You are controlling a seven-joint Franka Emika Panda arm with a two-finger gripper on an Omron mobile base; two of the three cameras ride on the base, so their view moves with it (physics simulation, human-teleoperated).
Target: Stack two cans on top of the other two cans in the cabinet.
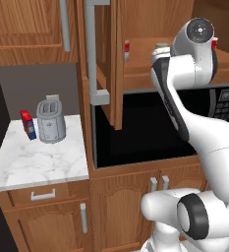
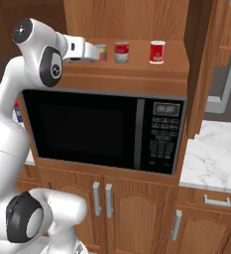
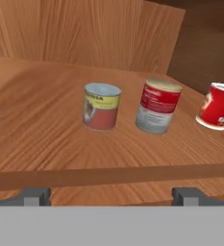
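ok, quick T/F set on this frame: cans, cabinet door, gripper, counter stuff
1. All cans stand on the cabinet shelf, none stacked. True.
2. The gripper is shut on the yellow-labelled can. False: it is open, holding nothing, short of the cans.
3. The cabinet door is open. True.
4. The microwave sits above the cans. False: it is below their shelf.
5. A toaster stands on the marble counter. True.
6. The red can is leftmost in the hand view. False: it is rightmost.
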